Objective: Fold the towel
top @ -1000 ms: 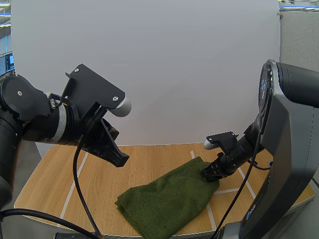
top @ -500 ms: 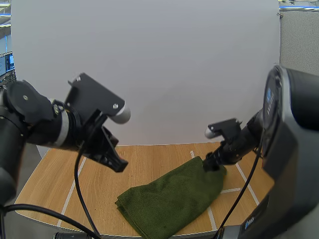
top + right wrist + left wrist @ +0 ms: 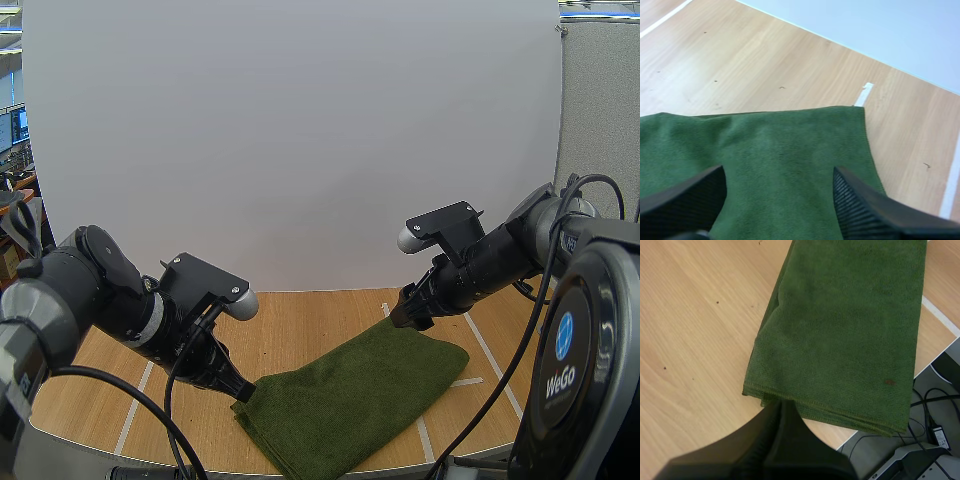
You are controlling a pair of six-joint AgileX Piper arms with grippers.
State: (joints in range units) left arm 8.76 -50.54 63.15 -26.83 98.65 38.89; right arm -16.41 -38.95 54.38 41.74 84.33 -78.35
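Note:
A dark green towel (image 3: pixel 350 400) lies folded on the wooden table (image 3: pixel 300 320), its long side running from near left to far right. My left gripper (image 3: pixel 243 392) is shut, its tip in the air above the towel's near left corner. In the left wrist view its fingers lie together as one dark wedge (image 3: pixel 781 407) just at the hem of the towel (image 3: pixel 840 330). My right gripper (image 3: pixel 405 315) hangs open well above the towel's far corner. Its two fingers (image 3: pixel 865 210) stand wide apart above the towel (image 3: pixel 780 145) with nothing between them.
White tape lines (image 3: pixel 490 355) cross the table. A white wall (image 3: pixel 300 150) stands along the table's far side. The table's near edge (image 3: pixel 850 432) runs close by the towel's hem, with the floor and cables beyond it.
My left arm has come lower but is still in mid-air above the towel's near left corner. My right gripper has opened, let go of the far corner and risen off it; that corner now lies flat.

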